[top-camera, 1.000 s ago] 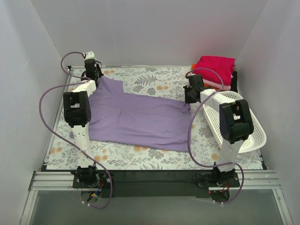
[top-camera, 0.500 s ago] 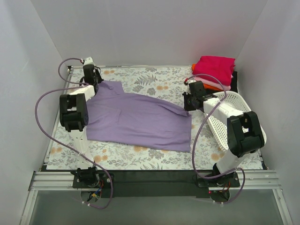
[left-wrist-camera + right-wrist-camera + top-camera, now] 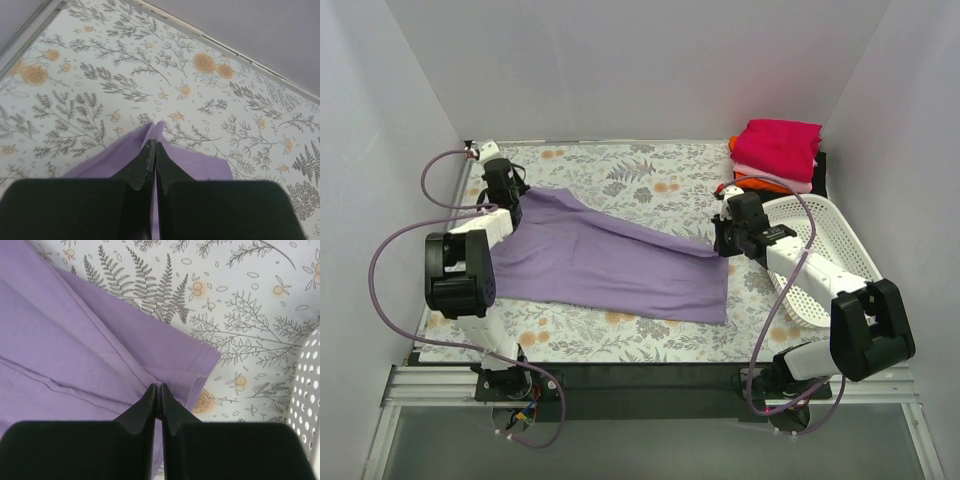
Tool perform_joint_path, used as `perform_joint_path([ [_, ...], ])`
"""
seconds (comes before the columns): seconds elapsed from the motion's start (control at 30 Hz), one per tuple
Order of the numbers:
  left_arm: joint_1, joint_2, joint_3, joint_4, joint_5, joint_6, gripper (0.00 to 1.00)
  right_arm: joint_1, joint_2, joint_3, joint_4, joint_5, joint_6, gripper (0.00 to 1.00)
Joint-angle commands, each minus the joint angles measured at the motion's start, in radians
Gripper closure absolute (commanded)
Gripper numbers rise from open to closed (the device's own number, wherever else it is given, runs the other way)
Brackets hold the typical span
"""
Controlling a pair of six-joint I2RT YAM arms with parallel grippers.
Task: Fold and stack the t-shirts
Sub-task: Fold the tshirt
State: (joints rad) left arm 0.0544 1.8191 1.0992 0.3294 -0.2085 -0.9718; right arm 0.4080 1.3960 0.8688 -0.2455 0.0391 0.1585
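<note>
The lavender-purple t-shirt [image 3: 610, 262] lies spread on the floral table cover, its far edge lifted and folding toward the front. My left gripper [image 3: 510, 196] is shut on its far-left corner, and cloth [image 3: 200, 162] shows at the pinched tips [image 3: 154, 145]. My right gripper [image 3: 720, 243] is shut on the far-right edge, with the hem [image 3: 190, 360] bunched at the tips [image 3: 157, 386]. A stack of folded shirts [image 3: 778, 150] sits at the back right, magenta on top, with pale pink and orange below.
A white lattice basket [image 3: 820, 262] lies tilted at the right, beside my right arm; its rim shows in the right wrist view [image 3: 309, 390]. Walls close in the left, back and right sides.
Both grippers have pulled the shirt's far edge forward and upward; both moved nearer. The fold over the shirt has grown.
</note>
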Motion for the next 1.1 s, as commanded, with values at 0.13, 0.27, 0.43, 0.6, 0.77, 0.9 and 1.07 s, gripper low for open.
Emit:
perform_joint_path([
  [0.13,0.012,-0.233,-0.163,0.043,-0.134,-0.034,1.00,0.035,-0.109,-0.057,-0.055,0.021,0.006,0.99],
  [0.27,0.012,-0.316,-0.251,0.057,-0.155,-0.047,1.00,0.052,-0.167,-0.077,-0.089,0.039,0.006,0.99],
  [0.43,0.015,-0.443,-0.338,0.040,-0.199,-0.083,1.00,0.075,-0.225,-0.106,-0.117,0.042,0.009,0.99],
  [0.6,0.015,-0.610,-0.458,0.030,-0.279,-0.133,1.00,0.092,-0.242,-0.132,-0.129,0.041,0.010,0.99],
  [0.77,0.013,-0.742,-0.518,-0.023,-0.307,-0.150,1.00,0.107,-0.239,-0.157,-0.130,0.041,0.010,0.99],
  [0.9,0.015,-0.811,-0.544,-0.085,-0.325,-0.148,1.00,0.123,-0.242,-0.166,-0.130,0.047,0.010,0.99],
  [1.07,0.015,-0.802,-0.547,-0.156,-0.324,-0.154,1.00,0.152,-0.236,-0.175,-0.130,0.061,0.013,0.99],
])
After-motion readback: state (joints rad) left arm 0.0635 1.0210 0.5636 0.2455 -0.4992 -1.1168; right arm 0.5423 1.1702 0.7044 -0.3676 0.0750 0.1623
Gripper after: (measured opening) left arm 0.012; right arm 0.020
